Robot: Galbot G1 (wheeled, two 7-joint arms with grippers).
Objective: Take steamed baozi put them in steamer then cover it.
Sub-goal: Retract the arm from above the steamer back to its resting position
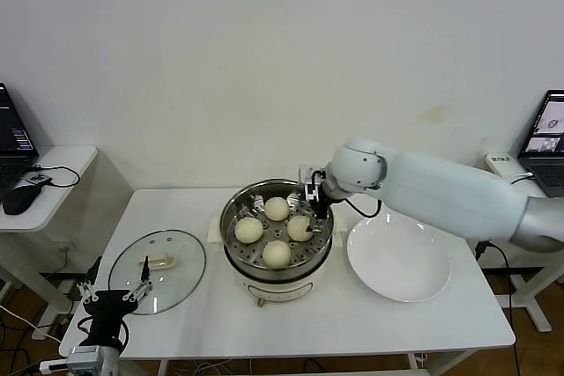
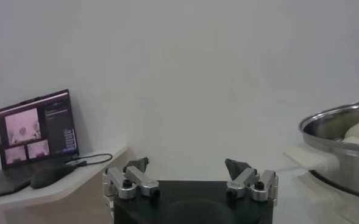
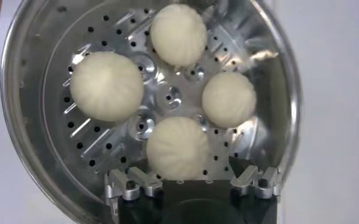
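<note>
The steamer [image 1: 236,217] stands mid-table on its cream base. Several cream-white baozi [image 1: 277,209] lie on its perforated tray, and they fill the right wrist view [image 3: 106,85]. My right gripper [image 1: 312,195] hovers over the steamer's right rim, open and empty, with the nearest baozi [image 3: 179,148] just below its jaws [image 3: 188,167]. The cover [image 1: 181,283], a glass lid with a cream handle, lies flat on the table to the left. My left gripper [image 1: 113,292] waits open and empty near the table's front left corner, in front of the cover. Its wrist view shows the steamer's side [image 2: 344,152].
An empty white plate [image 1: 398,257] lies right of the steamer. A side table with a laptop [image 1: 13,134] and a mouse [image 1: 18,200] stands at the left. Another laptop [image 1: 551,138] stands at the far right.
</note>
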